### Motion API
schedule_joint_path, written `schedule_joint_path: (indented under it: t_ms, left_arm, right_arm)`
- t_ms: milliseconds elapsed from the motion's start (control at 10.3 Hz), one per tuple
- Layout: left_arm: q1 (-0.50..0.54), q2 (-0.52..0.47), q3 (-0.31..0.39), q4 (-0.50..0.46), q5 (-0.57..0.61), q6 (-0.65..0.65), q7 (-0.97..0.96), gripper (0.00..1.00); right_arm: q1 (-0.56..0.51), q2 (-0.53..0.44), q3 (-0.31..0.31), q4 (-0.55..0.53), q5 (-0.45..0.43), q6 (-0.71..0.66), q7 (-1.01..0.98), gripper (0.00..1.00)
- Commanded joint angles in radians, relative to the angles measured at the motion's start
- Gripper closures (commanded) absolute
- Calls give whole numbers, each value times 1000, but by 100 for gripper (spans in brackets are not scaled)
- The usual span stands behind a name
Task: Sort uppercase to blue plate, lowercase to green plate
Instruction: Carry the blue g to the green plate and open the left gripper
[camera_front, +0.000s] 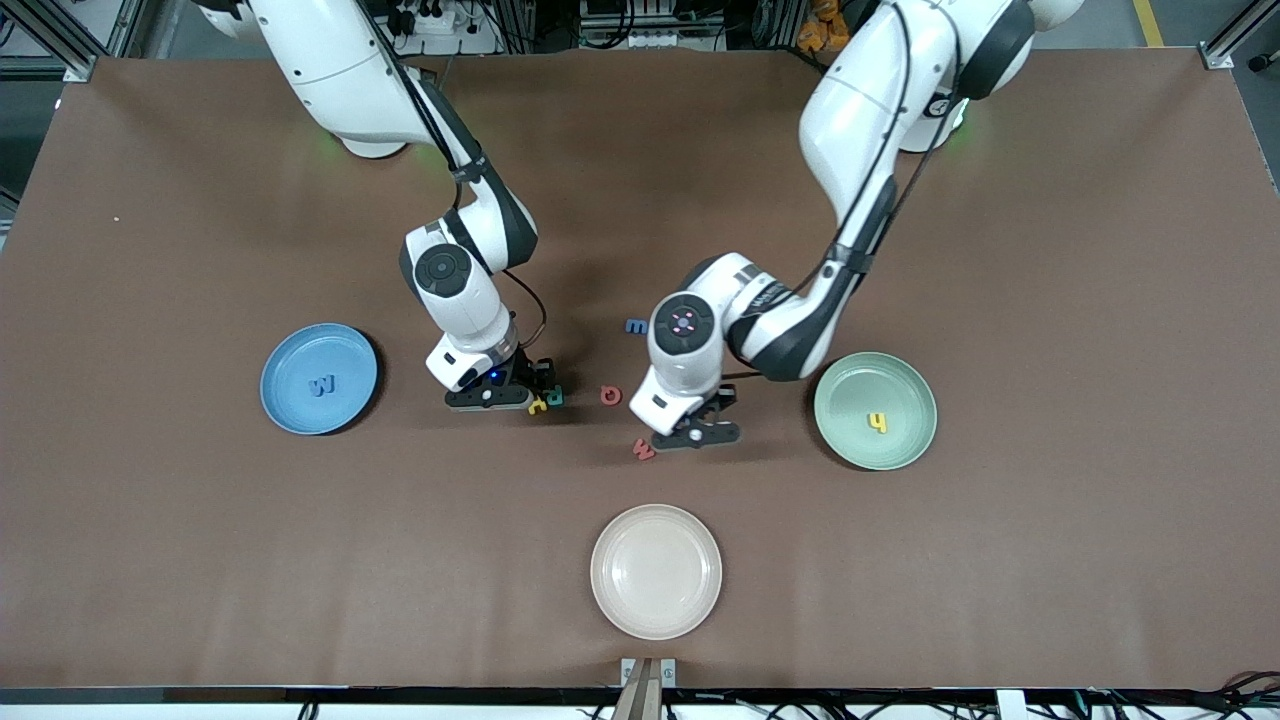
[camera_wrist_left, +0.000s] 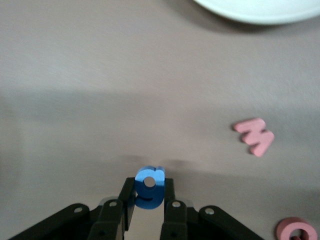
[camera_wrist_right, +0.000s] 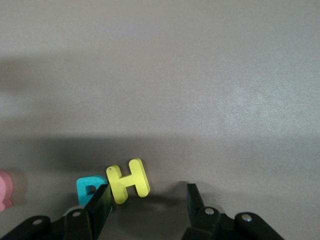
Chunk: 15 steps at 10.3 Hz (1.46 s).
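Front view shows the blue plate (camera_front: 290, 405) holding the blue M (camera_front: 322, 385) and the green plate (camera_front: 850, 440) holding the yellow h (camera_front: 878, 422). Left gripper (camera_wrist_left: 149, 200) is over the table centre, jaws clamped on the blue g (camera_wrist_left: 149, 186), with the red w (camera_front: 643, 450) at its 8 o'clock. Right gripper (camera_wrist_right: 145, 202) is low by the yellow H (camera_wrist_right: 128, 181) and teal R (camera_wrist_right: 88, 189), jaws apart. Red Q (camera_front: 610, 395) lies between the grippers, and the blue m (camera_front: 636, 326) lies at the Q's 1 o'clock.

Left gripper (camera_wrist_left: 149, 207) low at table centre, fingers pinched together. Right gripper (camera_wrist_right: 145, 207) low beside it, fingers parted. Both arms bent downward.
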<state>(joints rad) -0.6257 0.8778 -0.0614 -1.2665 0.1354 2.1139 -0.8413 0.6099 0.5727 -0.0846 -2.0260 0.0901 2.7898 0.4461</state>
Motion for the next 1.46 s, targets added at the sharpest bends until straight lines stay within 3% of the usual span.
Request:
schedule_joint_path:
  t_ms: [0,777,1069,1360]
  left_arm:
    - [33,-97,2,-108,-23,-12,11,100]
    - [227,-258,0,-372,-22,-12,255,100]
    - [302,-301,0,-442,-22,-12,373,100]
    - [342,-299,0,-455,-22,-12,429,100]
  right_arm:
    - [14,22,-17,21,-21,13,3,30]
    - [13,13,-52,46,-23,2,-69,29]
    - [13,9,-53,46,-21,-7,-70,29]
    - [11,13,-53,49,-21,-6,-69,28]
